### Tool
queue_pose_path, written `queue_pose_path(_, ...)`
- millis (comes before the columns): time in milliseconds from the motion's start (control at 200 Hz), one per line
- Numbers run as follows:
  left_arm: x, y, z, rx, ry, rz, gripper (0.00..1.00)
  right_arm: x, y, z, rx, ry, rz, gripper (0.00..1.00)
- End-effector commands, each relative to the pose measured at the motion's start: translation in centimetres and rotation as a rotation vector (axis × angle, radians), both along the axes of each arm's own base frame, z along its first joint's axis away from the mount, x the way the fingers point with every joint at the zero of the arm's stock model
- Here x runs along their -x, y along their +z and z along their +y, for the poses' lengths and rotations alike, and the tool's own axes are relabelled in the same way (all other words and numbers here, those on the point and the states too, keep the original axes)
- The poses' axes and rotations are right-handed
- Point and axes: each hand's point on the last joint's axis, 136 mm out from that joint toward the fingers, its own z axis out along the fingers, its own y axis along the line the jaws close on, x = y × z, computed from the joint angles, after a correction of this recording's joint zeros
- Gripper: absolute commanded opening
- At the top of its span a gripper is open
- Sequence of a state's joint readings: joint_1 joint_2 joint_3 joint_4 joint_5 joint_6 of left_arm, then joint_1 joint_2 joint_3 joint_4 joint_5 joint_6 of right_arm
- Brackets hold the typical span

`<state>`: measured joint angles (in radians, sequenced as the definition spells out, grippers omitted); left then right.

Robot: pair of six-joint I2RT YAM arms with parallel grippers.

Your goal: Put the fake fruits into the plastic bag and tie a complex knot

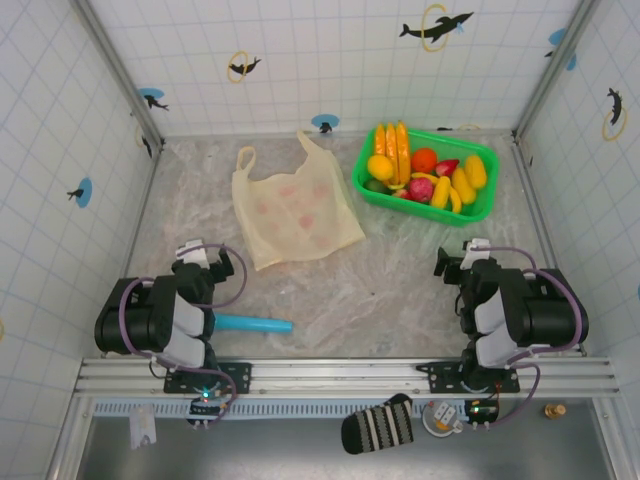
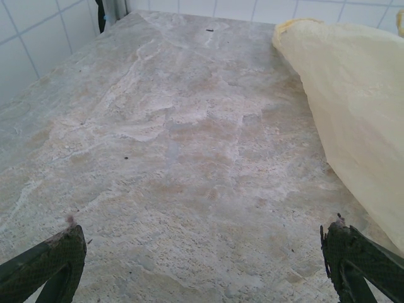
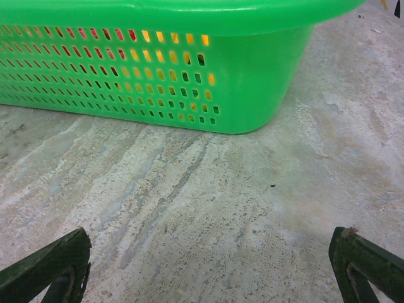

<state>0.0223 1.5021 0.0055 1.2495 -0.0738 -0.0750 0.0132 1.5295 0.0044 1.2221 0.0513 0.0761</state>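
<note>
Fake fruits all sit heaped in the green basket, none bagged yet. Plastic bag lies flat on the table just left of the basket, handles pointing to the far wall, mouth looks collapsed. Right gripper hangs just on the near side of the basket, jaws spread wide, nothing in them; its wrist cam looks straight at the basket wall. Left gripper is well to the near-left of the basket, also spread and empty, bag edge at its right. Blue tube lies further near-left, not our concern. Risks, my read: film is thin, so a pinch may take both layers and keep the mouth closed; glossy rounds can squirt out of the jaws; digging in the heap may shove the basket.
</note>
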Motion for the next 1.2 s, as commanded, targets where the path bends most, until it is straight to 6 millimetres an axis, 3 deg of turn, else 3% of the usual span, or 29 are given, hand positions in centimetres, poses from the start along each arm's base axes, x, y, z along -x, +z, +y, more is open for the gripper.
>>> queue_pose_path(0, -0.4, 0.7, -0.5, -0.012, -0.041, -0.01, 0.98, -0.7, 1.0, 0.6, 0.014, 0.034, -0.025, 1.0)
queue_pose_path(335, 0.4, 2.5, -1.3, -0.08, -0.051, -0.061, 0.98, 0.1, 4.9, 1.0, 0.093, 0.004, -0.138, 1.0)
queue_pose_path(490, 0.2, 5.5, -2.8, -0.127, -0.101, -0.137, 0.98, -0.4, 7.6, 3.2, 0.102, 0.066, -0.192, 1.0)
queue_pose_path(570, -0.1, 7.5, -4.6, -0.134, -0.174, -0.178, 0.98, -0.3, 9.8, 5.8, 0.09, 0.142, -0.248, 1.0)
queue_pose_path(696, -0.2, 11.0, -7.2, -0.1, -0.223, -0.215, 0.98, 0.4, 13.4, 12.4, 0.077, 0.341, -0.282, 1.0)
queue_pose_path(796, 0.3, 14.0, -9.7, -0.045, -0.247, -0.183, 0.98, 2.7, 16.5, 18.7, 0.11, 0.538, -0.285, 1.0)
queue_pose_path(846, 0.9, 15.7, -10.6, -0.007, -0.244, -0.169, 0.98, 4.0, 18.2, 20.8, 0.119, 0.573, -0.282, 1.0)
queue_pose_path(901, 1.6, 17.6, -11.3, 0.037, -0.225, -0.156, 0.98, 4.9, 20.2, 22.0, 0.13, 0.542, -0.274, 1.0)
queue_pose_path(986, 1.9, 19.2, -10.3, 0.165, -0.1, -0.068, 0.98, 5.8, 22.9, 22.9, 0.152, 0.468, -0.226, 1.0)
queue_pose_path(1071, 1.8, 21.4, -11.2, 0.129, -0.14, 0.019, 0.98, 6.3, 23.2, 24.0, 0.105, 0.538, -0.09, 1.0)
queue_pose_path(1146, 0.7, 22.2, -9.0, 0.185, 0.048, -0.012, 0.98, 4.7, 22.7, 24.1, -0.082, 0.585, -0.078, 1.0)
queue_pose_path(1191, -0.8, 22.8, -9.7, 0.225, 0.019, -0.03, 0.98, 3.0, 22.0, 24.0, -0.201, 0.586, 0.002, 1.0)
